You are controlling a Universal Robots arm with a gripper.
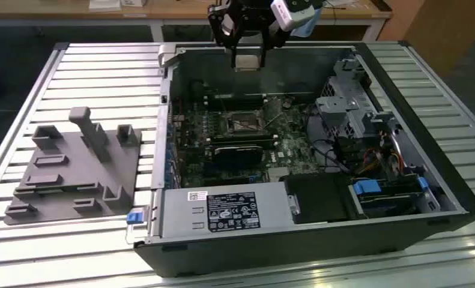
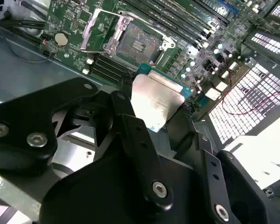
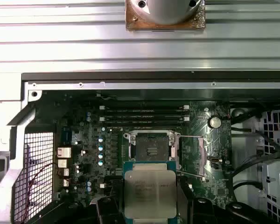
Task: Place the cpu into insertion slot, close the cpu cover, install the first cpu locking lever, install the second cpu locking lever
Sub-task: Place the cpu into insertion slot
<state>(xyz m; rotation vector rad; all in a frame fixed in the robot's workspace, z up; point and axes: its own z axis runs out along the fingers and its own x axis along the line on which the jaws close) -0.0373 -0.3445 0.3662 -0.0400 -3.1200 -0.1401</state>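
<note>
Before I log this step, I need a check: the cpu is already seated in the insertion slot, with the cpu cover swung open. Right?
No. The cpu is not seated: the fingers hold it above the board, short of the insertion slot, whose centre lies bare. The cpu cover is indeed swung open. The second wrist view shows this.

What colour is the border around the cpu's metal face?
Teal-green, framing the silvery face of the cpu; clearest in the second wrist view.

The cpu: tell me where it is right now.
The cpu is gripped in the hand, above the open computer case in the exterior view. In both wrist views it is apart from the empty insertion slot.
</note>
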